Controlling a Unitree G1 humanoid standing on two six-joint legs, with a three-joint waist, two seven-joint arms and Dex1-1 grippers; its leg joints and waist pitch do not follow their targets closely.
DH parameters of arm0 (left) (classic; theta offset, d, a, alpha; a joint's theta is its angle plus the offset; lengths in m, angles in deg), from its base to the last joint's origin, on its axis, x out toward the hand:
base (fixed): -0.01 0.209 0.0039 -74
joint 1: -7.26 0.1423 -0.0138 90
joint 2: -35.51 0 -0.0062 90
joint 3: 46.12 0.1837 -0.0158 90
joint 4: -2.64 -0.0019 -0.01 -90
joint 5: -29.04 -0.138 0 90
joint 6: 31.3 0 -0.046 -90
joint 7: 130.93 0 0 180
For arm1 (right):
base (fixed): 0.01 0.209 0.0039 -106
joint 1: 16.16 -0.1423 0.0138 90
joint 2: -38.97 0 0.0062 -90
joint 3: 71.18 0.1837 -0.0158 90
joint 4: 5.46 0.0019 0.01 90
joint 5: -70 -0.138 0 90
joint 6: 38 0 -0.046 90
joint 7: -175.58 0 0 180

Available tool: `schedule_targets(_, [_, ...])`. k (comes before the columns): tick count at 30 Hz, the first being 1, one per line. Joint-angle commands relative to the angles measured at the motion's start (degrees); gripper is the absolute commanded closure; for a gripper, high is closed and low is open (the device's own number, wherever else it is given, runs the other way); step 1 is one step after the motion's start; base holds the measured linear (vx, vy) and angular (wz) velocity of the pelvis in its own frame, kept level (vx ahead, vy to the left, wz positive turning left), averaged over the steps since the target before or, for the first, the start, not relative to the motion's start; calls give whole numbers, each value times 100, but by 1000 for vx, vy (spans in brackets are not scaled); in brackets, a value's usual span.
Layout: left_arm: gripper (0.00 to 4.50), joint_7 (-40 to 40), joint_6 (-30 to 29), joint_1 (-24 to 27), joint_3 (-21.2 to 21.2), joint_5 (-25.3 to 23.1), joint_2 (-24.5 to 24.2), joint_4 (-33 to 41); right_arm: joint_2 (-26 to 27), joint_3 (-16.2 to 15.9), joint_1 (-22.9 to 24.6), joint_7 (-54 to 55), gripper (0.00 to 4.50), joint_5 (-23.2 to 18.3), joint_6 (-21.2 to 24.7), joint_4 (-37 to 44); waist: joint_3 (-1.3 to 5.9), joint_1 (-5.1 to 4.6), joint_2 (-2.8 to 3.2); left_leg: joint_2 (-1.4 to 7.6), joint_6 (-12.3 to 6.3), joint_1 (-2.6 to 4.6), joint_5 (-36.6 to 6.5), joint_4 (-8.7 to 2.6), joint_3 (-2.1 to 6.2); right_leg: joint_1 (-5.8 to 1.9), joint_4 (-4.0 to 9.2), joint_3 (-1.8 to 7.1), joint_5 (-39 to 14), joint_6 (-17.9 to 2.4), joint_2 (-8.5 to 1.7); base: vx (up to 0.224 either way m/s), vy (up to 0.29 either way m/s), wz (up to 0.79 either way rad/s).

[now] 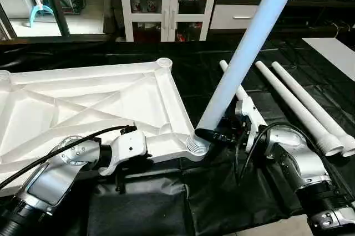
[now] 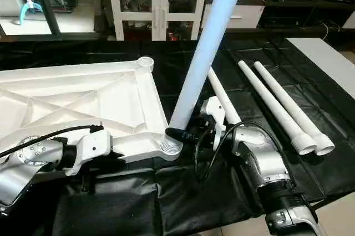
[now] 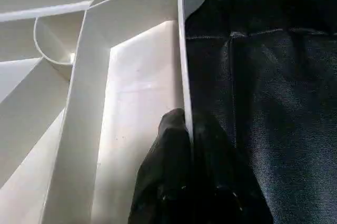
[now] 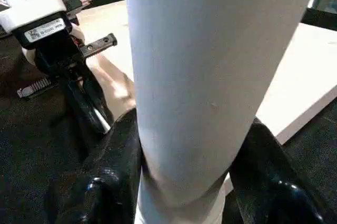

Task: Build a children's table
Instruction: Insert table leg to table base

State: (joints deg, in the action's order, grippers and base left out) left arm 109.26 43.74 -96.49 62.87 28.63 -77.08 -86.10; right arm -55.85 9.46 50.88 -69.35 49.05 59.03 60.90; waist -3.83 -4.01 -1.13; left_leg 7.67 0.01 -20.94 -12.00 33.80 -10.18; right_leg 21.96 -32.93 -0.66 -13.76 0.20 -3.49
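The children's table top (image 1: 83,103) lies upside down on black cloth, ribbed underside up. A long white leg (image 1: 249,42) stands tilted, its lower end in the near right corner socket (image 1: 197,146). My right gripper (image 1: 209,133) is shut on that leg just above the socket, one black finger (image 4: 113,171) on each side of the tube. At the top's near edge, my left gripper (image 3: 187,129) is shut on the thin rim (image 3: 184,50). Three more legs lie on the cloth to the right: one (image 1: 228,72) partly behind the held leg, two (image 1: 297,111) (image 1: 319,108) side by side.
A white glass-door cabinet (image 1: 166,3) stands behind the work surface. A white board (image 1: 333,53) lies at the far right. Black cloth (image 1: 166,203) covers the surface up to its near edge, with pale floor at the bottom right corner.
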Motion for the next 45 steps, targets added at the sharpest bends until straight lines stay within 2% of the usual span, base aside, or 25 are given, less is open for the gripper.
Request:
schedule_targets(1, [447, 3, 2, 72, 164, -140, -9, -56, -129, -544, 431, 35, 263, 599, 752, -975, -22, -29, 81, 547, 588, 194, -4063, -681, 401, 243, 554, 254, -3290, -529, -456, 0, 0, 0])
schedule_targets(6, [447, -18, -7, 71, 172, -150, 8, -59, -83, -535, 467, 227, 263, 737, 691, -1198, -44, -34, 69, 537, 618, 221, -4287, -689, 412, 283, 581, 240, -3486, -410, -446, 0, 0, 0])
schedule_targets(9, [447, -24, -19, 75, 172, -149, 13, -46, -14, -425, 481, 486, 263, 768, 590, -1323, -69, -56, 80, 534, 657, 208, -4494, -719, 448, 268, 579, 208, -3595, -357, -444, 0, 0, 0])
schedule_targets(10, [447, -32, -28, 81, 167, -147, 14, -34, 115, -199, 526, 782, 263, 705, 277, -1383, -75, -59, 81, 536, 668, 208, -4549, -732, 455, 264, 577, 200, -3570, -346, -438, 0, 0, 0])
schedule_targets(13, [447, -38, -35, 106, 152, -139, 3, -16, 400, 285, 672, 1173, 263, 376, -113, -1228, -90, -82, 105, 535, 718, 250, -4902, -798, 458, 253, 581, 115, -3428, -316, -395, 0, 0, 0])
schedule_targets(15, [447, -35, -42, 118, 152, -138, -5, -6, 460, 368, 789, 1157, 263, 250, -130, -1031, -80, -81, 146, 551, 763, 255, -5065, -907, 440, 190, 555, 57, -2987, -329, -341, 0, 0, 0])
schedule_targets(18, [447, -35, -48, 121, 155, -137, -7, 2, 419, 227, 882, 1161, 263, 431, -355, -921, -74, -81, 162, 559, 804, 200, -5161, -1049, 381, 99, 474, -22, -2419, -378, -284, 0, 0, 0])
schedule_targets(19, [447, -35, -52, 123, 156, -135, -13, 12, 378, 103, 938, 1147, 263, 572, -476, -842, -72, -75, 164, 554, 798, 203, -5126, -1056, 364, 99, 473, -24, -2369, -387, -289, 0, 0, 0])
schedule_targets(20, [447, -34, -56, 131, 153, -134, -20, 24, 333, -11, 974, 1118, 263, 717, -556, -787, -93, -60, 146, 532, 756, 242, -5038, -1035, 312, 147, 528, -19, -2533, -381, -315, 0, 0, 0])
schedule_targets(21, [447, -33, -56, 134, 152, -135, -22, 27, 321, -38, 981, 1113, 263, 760, -584, -782, -93, -60, 146, 532, 756, 242, -5038, -1035, 312, 147, 528, -19, -2533, -381, -315, 0, 0, 0])
schedule_targets(23, [447, -35, -60, 141, 153, -139, -28, 41, 235, -227, 991, 1102, 263, 1092, -863, -848, -122, -65, 114, 499, 631, 321, -4851, -903, 336, 205, 692, 9, -3293, -273, -431, 0, 0, 0])
schedule_targets(25, [447, -42, -64, 128, 163, -140, -20, 32, 173, -369, 992, 1060, 263, 1291, -1053, -918, -132, -70, 106, 516, 588, 301, -4774, -899, 372, 174, 707, -5, -3441, -228, -468, 0, 0, 0])
schedule_targets(28, [447, -44, -67, 84, 176, -144, 9, -8, 198, -383, 928, 1042, 263, 1236, -994, -963, -145, -62, 113, 542, 633, 329, -4955, -955, 359, 189, 669, -44, -3219, -263, -405, 0, 0, 0])
schedule_targets(29, [447, -44, -67, 84, 176, -144, 9, -8, 198, -383, 928, 1042, 263, 1236, -994, -963, -154, -64, 140, 551, 683, 299, -5082, -1006, 354, 170, 623, -69, -3001, -296, -369, 0, 0, 0])
schedule_targets(34, [447, -38, -76, 82, 176, -147, 10, -6, 145, -493, 716, 885, 263, 1175, -888, -1080, -153, -54, 134, 549, 718, 236, -5213, -1127, 274, 115, 514, -130, -2766, -336, -294, 0, 0, 0])
schedule_targets(35, [447, -39, -73, 85, 176, -149, 7, -6, 123, -538, 674, 815, 263, 1204, -887, -1114, -147, -43, 131, 528, 702, 287, -5125, -1095, 229, 160, 551, -121, -2838, -343, -302, 0, 0, 0])
schedule_targets(37, [447, -43, -71, 87, 178, -153, 5, -4, 79, -626, 609, 678, 263, 1257, -835, -1164, -146, -56, 91, 496, 609, 357, -4858, -980, 229, 215, 676, -72, -3164, -307, -389, 0, 0, 0])
schedule_targets(38, [447, -46, -70, 88, 181, -156, 6, -7, 38, -710, 563, 579, 263, 1316, -799, -1201, -167, -68, 74, 488, 533, 378, -4712, -907, 271, 224, 751, -58, -3549, -247, -465, 0, 0, 0])
schedule_targets(39, [447, -46, -67, 93, 184, -158, 5, -7, 9, -769, 531, 516, 263, 1358, -771, -1228, -191, -76, 76, 501, 492, 358, -4674, -899, 320, 189, 777, -72, -3800, -188, -497, 0, 0, 0])
schedule_targets(40, [447, -46, -67, 105, 190, -160, 3, 4, -18, -834, 482, 459, 263, 1413, -735, -1278, -198, -74, 86, 514, 500, 363, -4724, -917, 325, 186, 770, -96, -3804, -183, -478, 0, 0, 0])
schedule_targets(41, [447, -45, -67, 115, 195, -162, 2, 13, -33, -875, 446, 427, 263, 1449, -712, -1317, -206, -78, 119, 546, 564, 322, -4931, -1013, 319, 130, 681, -153, -3473, -233, -397, 0, 0, 0])
schedule_targets(42, [447, -43, -72, 117, 203, -165, 4, 18, -46, -924, 385, 360, 263, 1478, -663, -1379, -219, -44, 164, 588, 653, 226, -5218, -1204, 257, 38, 499, -233, -2919, -321, -269, 0, 0, 0])
schedule_targets(43, [447, -41, -70, 113, 205, -167, 6, 11, -53, -950, 352, 333, 263, 1481, -647, -1412, -218, -10, 187, 616, 693, 159, -5362, -1331, 199, -26, 350, -280, -2583, -375, -189, 0, 0, 0])
schedule_targets(44, [447, -39, -68, 112, 206, -169, 7, 5, -63, -984, 302, 304, 263, 1489, -625, -1456, -204, 166, 217, 701, 717, -148, -5561, -1711, 53, -372, -348, -345, -1653, -425, -100, 0, 0, 0])
schedule_targets(45, [447, -38, -65, 112, 207, -170, 6, 3, -66, -995, 282, 293, 263, 1494, -614, -1472, -169, 420, 95, 661, 708, -153, -5024, -1730, -187, -349, -505, -154, -1706, -343, -143, -18, -46, 18])
